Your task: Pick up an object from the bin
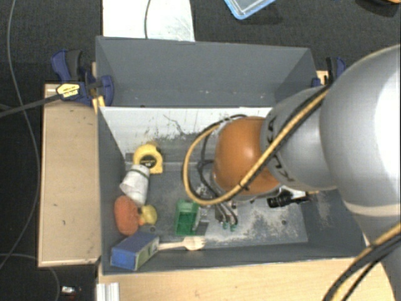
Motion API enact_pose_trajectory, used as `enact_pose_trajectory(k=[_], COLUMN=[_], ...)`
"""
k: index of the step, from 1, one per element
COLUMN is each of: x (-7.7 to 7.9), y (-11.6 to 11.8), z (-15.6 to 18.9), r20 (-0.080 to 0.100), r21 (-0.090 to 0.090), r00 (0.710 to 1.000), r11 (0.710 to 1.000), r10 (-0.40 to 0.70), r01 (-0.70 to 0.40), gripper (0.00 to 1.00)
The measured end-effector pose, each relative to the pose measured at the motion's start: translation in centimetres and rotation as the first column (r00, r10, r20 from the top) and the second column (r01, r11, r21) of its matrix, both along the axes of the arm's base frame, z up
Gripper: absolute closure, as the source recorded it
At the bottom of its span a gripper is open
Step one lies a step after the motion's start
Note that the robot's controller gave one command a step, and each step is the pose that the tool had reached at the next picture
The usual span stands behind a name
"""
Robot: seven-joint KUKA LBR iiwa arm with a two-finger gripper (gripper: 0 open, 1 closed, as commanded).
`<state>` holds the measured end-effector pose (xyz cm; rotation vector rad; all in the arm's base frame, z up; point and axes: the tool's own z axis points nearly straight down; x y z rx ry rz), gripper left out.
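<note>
The gripper [227, 218] hangs low in the bin [207, 74], just beside a green block [186, 217]; open or closed, I cannot tell. The pick seems not yet done.

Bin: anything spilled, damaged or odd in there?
Nothing stands out. The loose things lie jumbled at the bin's left end, all inside its walls; a white bottle lies on its side, a blue box askew in the near corner.

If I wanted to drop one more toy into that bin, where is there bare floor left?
Bare floor lies at the front right, beside the arm, and along the back wall, right of the tape measure. The left front is crowded: bottle, orange lump, green block, blue box.
</note>
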<state>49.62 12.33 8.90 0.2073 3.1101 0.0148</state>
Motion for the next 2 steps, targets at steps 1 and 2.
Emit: enact_pose_trajectory(k=[1, 2], x=[-0.4, -0.5], y=[-1.1, -1.2], z=[0.2, 6.1], r20=[-0.002, -0.006], r21=[-0.002, -0.003], r00=[0.997, 0.995], r11=[0.997, 0.995], r10=[0.073, 0.101], r01=[-0.073, -0.101], gripper=[1.00, 1.00])
